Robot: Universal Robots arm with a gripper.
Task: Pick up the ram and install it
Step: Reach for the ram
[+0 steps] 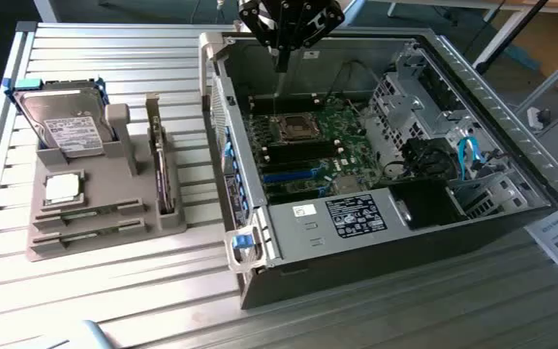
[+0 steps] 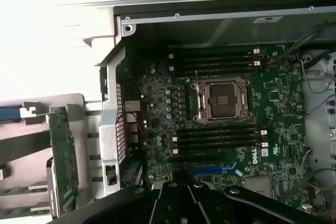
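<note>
Ram [image 1: 163, 174] [image 2: 64, 161] stood on edge in the gray holder [image 1: 95, 233], outside the computer case [image 1: 357, 240] and well off to the side of the gripper [image 1: 281, 51] [image 2: 186, 203], untouched. The gripper hung over the open case, above the motherboard [image 2: 157, 103] near the processor socket [image 2: 220, 100] and its dark memory slots [image 2: 215, 140]. Whether the gripper was clenched or released could not be told.

Case [image 1: 304, 236] open over motherboard [image 1: 330, 139]; drive cage [image 1: 405, 98], cables [image 1: 468, 156] alongside
</note>
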